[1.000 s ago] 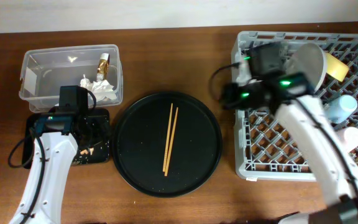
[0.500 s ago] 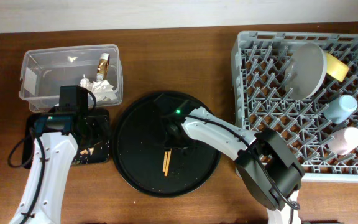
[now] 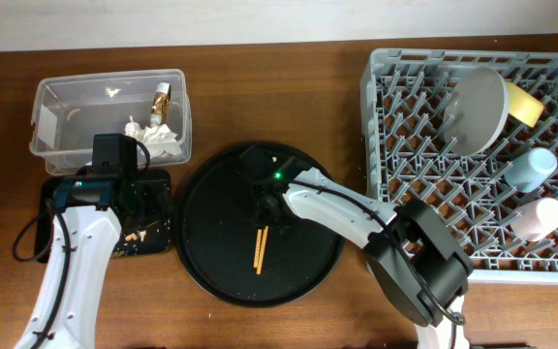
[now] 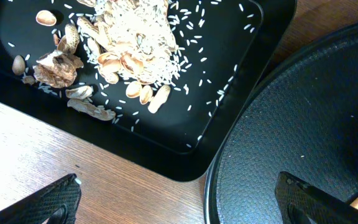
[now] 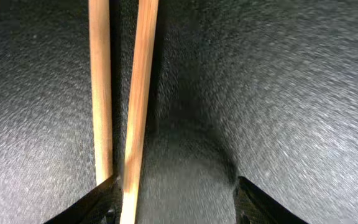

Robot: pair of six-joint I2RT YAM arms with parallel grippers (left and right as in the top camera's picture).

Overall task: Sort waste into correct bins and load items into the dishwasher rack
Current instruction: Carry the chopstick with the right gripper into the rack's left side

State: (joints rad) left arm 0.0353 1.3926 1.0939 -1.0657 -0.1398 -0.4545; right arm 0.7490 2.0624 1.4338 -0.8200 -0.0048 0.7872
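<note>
Left gripper point(image 4: 182, 200) hangs released, fingers wide, above the flat black tray point(image 4: 241, 93) of food scraps point(image 4: 129, 43). Right gripper point(image 5: 176, 202), at the dishwasher rack point(image 3: 381, 194) a second ago, now straddles one of the chopsticks point(image 5: 138, 93) on the round black tray point(image 3: 211, 233), fingers parted, nothing grasped; pickup likely follows. The tray's rim lies well away; the rack's left rows stand free.
</note>
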